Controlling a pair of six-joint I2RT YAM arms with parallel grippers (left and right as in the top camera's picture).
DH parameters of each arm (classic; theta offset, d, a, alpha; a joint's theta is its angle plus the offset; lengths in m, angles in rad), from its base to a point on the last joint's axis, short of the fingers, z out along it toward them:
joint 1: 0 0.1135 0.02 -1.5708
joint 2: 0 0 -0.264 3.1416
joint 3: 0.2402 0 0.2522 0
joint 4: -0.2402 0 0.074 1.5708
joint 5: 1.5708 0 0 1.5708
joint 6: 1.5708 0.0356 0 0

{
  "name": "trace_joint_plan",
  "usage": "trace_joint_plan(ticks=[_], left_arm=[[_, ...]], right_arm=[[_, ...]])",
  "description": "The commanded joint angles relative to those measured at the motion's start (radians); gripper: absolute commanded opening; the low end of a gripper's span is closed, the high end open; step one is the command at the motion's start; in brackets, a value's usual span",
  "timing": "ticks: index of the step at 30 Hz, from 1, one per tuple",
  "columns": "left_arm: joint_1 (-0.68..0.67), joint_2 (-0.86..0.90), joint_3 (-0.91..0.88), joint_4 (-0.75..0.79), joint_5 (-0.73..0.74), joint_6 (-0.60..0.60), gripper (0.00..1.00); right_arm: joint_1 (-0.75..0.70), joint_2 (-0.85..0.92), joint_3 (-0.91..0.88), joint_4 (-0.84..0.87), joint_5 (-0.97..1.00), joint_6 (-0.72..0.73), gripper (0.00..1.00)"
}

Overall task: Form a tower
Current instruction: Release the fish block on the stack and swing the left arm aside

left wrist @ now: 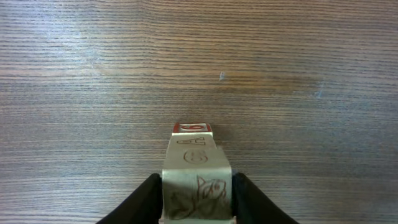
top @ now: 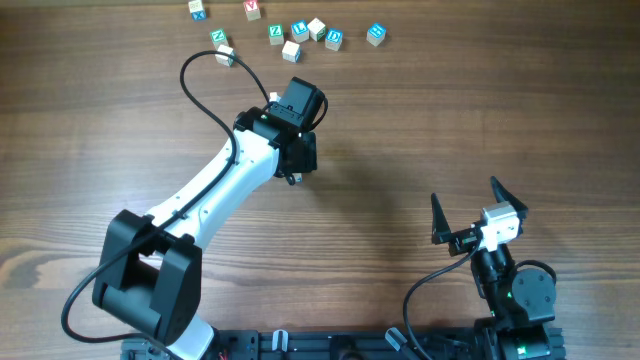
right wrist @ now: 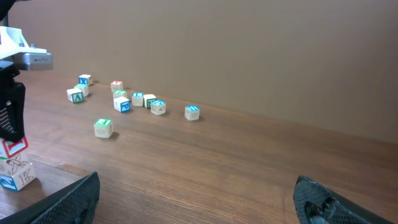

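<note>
The tower (left wrist: 195, 167) is a narrow stack of pale lettered cubes, seen from above in the left wrist view. My left gripper (left wrist: 198, 193) stands over it, its black fingers pressed against both sides of the top cube (left wrist: 198, 198), which bears an animal drawing. From the right wrist view the tower (right wrist: 13, 167) stands at the far left under the left gripper (right wrist: 10, 115). In the overhead view the left gripper (top: 297, 160) hides the stack. My right gripper (top: 466, 192) is wide open near the table's front right, with nothing between its fingers.
Several loose letter cubes (top: 291, 40) lie scattered along the table's far edge, also in the right wrist view as loose cubes (right wrist: 122, 103). One cube (right wrist: 102, 127) sits nearer. A black cable (top: 205, 90) loops from the left arm.
</note>
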Motion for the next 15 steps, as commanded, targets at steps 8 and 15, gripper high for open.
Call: trace_joint_plan(ticks=[8, 15], left_arm=[[-0.003, 0.011, -0.008, -0.008, -0.021, -0.006, 0.49], [-0.003, 0.011, -0.008, -0.009, -0.021, -0.006, 0.3]], right_arm=[[-0.006, -0.007, -0.001, 0.004, 0.014, 0.012, 1.0], [-0.006, -0.007, -0.001, 0.004, 0.014, 0.012, 1.0]])
